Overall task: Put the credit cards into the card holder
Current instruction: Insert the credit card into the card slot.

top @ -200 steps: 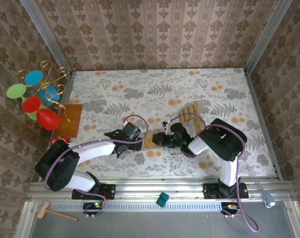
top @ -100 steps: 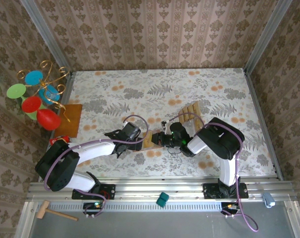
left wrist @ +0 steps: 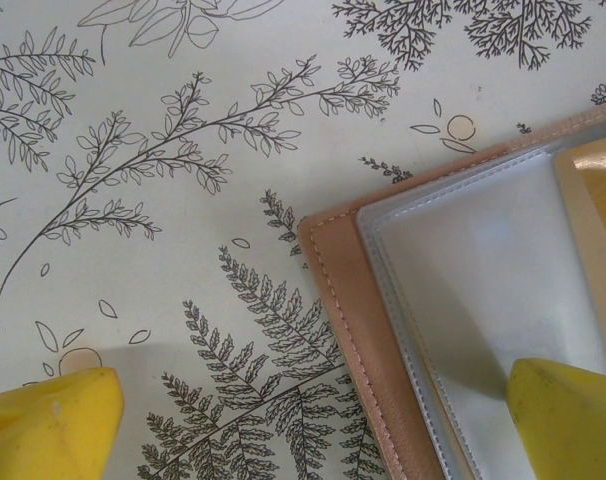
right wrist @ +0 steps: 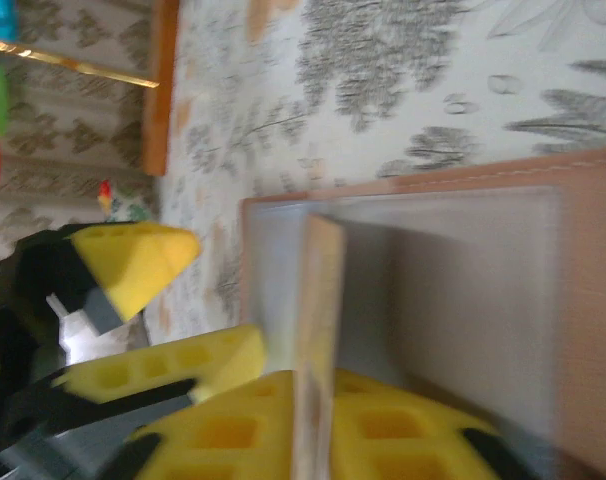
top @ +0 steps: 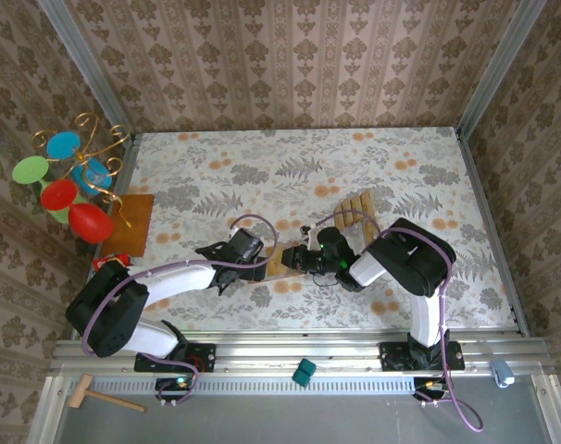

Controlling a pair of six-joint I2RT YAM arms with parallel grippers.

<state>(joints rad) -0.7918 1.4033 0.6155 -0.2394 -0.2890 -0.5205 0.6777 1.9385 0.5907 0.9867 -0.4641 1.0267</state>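
Viewing from the top external camera: card holder (top: 277,260) lies open on the floral table (top: 429,166), near the front edge; left gripper (top: 255,260) at its left side, right gripper (top: 297,258) at its right. Spare credit cards (top: 355,209) lie fanned in a row close together, behind and to the right; the row runs diagonally toward the back right.

Left wrist: the holder's stitched tan corner points up-left; clear sleeve (left wrist: 483,260) covers the inner face; a gold card (left wrist: 595,215) sits at the right edge, long axis running top to bottom of the view; whether it is under the film, cannot tell. Left gripper (left wrist: 308,425) is spread wide and grasps nothing; one yellow fingertip (left wrist: 568,420) is over the sleeve, apparently pinning it; the other hangs over bare table.

Right wrist: the gold card is seen edge-on, long axis up the view, leading end toward the sleeve; it stands between the right gripper's (right wrist: 318,440) yellow fingers (right wrist: 223,440); picture blurred, so clamped or slackened cannot be told.

Judgement: card light, stiff, thin and slippery; pinch the flat faces near the trailing short end; holder soft, likely to slide or fold unless held down.
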